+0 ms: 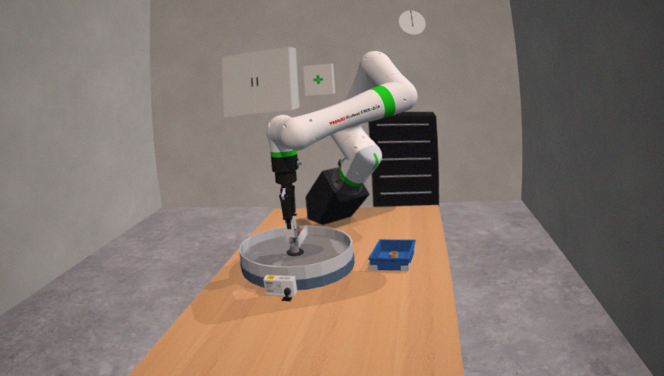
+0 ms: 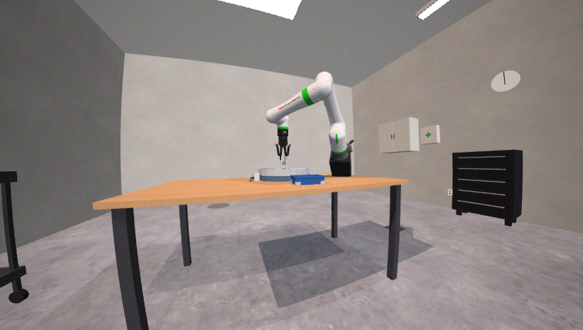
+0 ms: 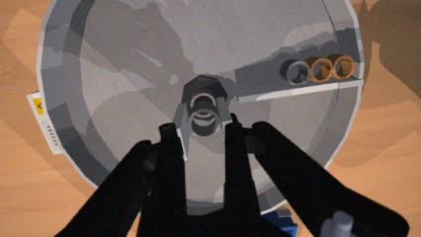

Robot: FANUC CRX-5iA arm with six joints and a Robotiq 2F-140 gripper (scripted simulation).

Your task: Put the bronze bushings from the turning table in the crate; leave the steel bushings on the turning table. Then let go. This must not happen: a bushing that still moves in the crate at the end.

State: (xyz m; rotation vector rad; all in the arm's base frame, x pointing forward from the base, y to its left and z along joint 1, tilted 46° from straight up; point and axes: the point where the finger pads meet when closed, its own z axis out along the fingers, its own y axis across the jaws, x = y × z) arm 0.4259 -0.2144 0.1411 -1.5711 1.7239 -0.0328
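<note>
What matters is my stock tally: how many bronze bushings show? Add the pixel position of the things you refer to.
3: two bushings (image 3: pixel 321 79) (image 3: pixel 344 77) (image 1: pixel 299 231) by the turning table's (image 1: pixel 297 271) (image 2: pixel 282 171) (image 3: pixel 44 64) divider (image 1: pixel 303 238) (image 3: pixel 296 91), one bushing (image 1: pixel 393 255) in the crate (image 1: pixel 390 265) (image 2: pixel 306 179) (image 3: pixel 283 224), whose walls may hide more.

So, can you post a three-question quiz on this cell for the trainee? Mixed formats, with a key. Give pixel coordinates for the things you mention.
1. What is the end effector (image 1: pixel 291 235) (image 2: pixel 283 161) (image 3: pixel 203 112) closed on?
A) a bronze bushing
B) a steel-gray bushing
C) nothing
2. True or false: the crate (image 1: pixel 391 265) (image 2: pixel 307 180) (image 3: pixel 283 225) holds a bronze bushing.
3. How many bronze bushings stand beside the divider (image 3: pixel 296 90) on the turning table (image 1: pixel 297 272) (image 2: pixel 282 178) (image 3: pixel 53 64)?

Key: 1 B; 2 true; 3 two.
</note>
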